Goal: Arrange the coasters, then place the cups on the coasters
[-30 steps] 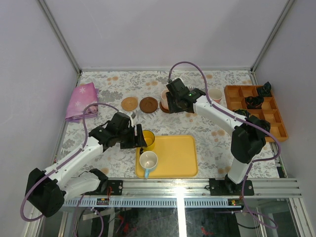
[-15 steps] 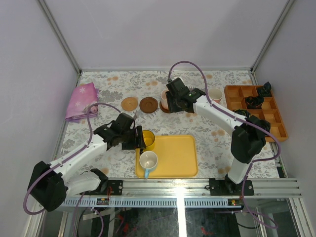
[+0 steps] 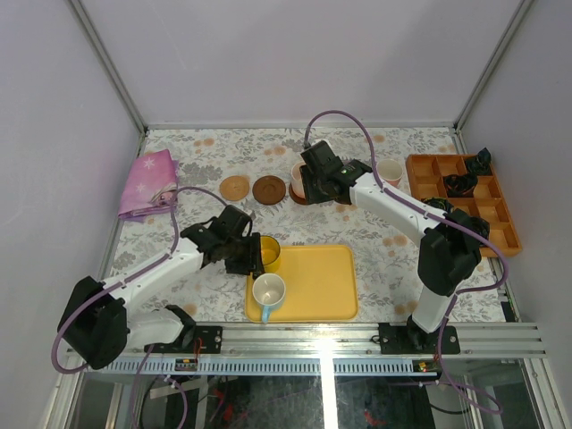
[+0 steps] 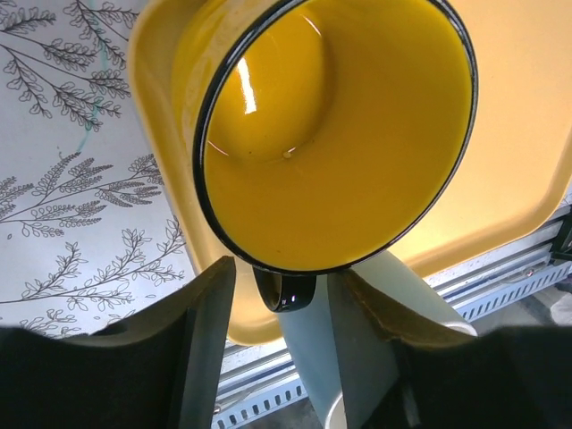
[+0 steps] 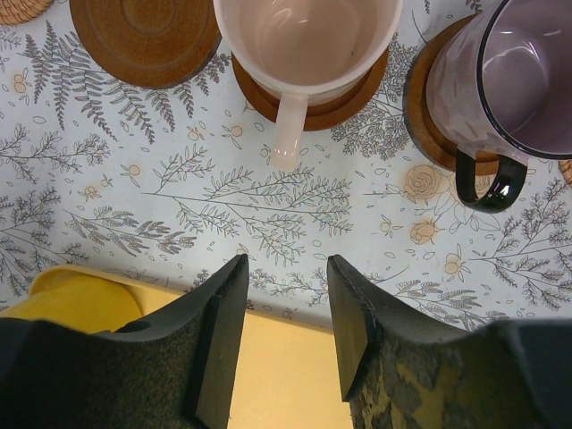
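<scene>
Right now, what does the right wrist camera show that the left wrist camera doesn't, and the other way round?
Only the right wrist view: the pale pink cup and the purple cup, each standing on a coaster, an empty brown coaster beside them, and the right gripper, open and holding nothing.
Only the left wrist view: the inside of the amber cup, its black handle between the open fingers of the left gripper, and part of the white cup.
Both: the yellow tray and the floral tablecloth.
</scene>
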`<state>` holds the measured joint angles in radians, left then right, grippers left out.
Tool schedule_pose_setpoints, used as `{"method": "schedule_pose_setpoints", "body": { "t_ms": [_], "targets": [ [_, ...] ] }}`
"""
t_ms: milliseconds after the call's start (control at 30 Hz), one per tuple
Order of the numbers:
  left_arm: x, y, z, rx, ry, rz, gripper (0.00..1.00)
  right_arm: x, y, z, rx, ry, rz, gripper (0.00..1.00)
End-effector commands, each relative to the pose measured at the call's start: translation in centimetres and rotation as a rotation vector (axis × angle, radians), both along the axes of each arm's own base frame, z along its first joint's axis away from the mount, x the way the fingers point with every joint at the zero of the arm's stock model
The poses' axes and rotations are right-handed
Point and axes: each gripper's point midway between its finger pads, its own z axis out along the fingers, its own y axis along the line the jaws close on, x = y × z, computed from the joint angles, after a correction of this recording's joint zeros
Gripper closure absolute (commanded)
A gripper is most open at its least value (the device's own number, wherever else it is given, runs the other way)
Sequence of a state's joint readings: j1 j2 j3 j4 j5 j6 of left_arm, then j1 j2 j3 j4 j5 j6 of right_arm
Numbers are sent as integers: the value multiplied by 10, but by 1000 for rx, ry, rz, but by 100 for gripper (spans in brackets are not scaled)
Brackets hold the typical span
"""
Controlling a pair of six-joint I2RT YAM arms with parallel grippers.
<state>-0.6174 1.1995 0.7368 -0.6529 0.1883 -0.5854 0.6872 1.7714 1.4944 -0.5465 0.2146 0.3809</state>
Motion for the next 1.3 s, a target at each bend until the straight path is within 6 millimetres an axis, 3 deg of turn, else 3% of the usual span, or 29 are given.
{"method": "schedule_pose_setpoints", "body": {
  "t_ms": [0, 367, 600, 833, 1267],
  "targets": [
    [10, -4, 5, 11, -42, -37, 62, 5, 9, 10, 27, -35, 18, 53],
    [10, -8, 5, 9, -37, -89, 100, 9, 10, 12, 11, -44, 34, 53],
    [25, -7, 25, 15, -145, -78, 100, 11, 9, 13, 4, -52, 32, 53],
    [60, -9, 69, 22, -326, -44, 100, 17, 6, 18, -12, -87, 25, 53],
    [135, -17, 114, 103, -574, 28, 100, 26, -11, 34, -41, -181, -32, 56]
  ]
}}
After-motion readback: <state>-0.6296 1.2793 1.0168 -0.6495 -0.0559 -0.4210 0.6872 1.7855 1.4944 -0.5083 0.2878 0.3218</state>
